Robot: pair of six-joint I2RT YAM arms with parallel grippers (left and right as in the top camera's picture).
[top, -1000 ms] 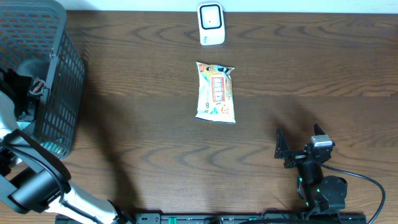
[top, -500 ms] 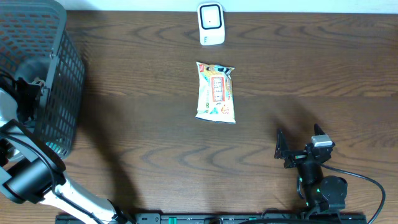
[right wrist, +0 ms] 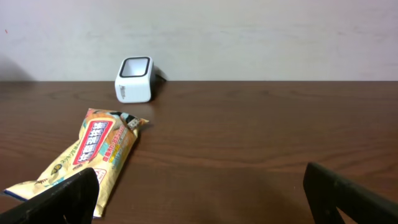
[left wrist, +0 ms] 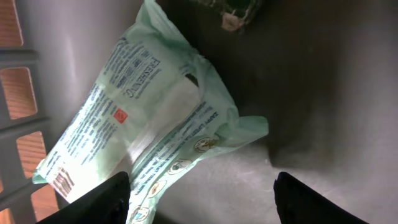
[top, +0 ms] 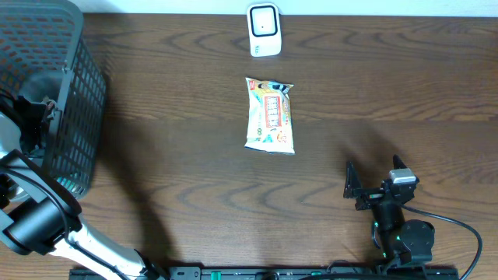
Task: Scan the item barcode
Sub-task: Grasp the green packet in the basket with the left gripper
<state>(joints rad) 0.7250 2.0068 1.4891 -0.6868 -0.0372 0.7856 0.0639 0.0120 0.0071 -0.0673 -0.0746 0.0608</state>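
Green packet (left wrist: 149,118), against the basket (left wrist: 18,57) wall, lies just ahead of the open, empty left jaws; right jaws wide open, empty.

Inside the basket (top: 74,101), the green pack (left wrist: 149,118) runs off the left wrist view's bottom edge, its small print too blurred to read. The left end effector (left wrist: 200,193) shows only its fingertips there; overhead, the picture's left edge partly cuts it off.

Dark wood-grain table (top: 194,194), plain off-white wall (right wrist: 249,37) behind, soft even light.
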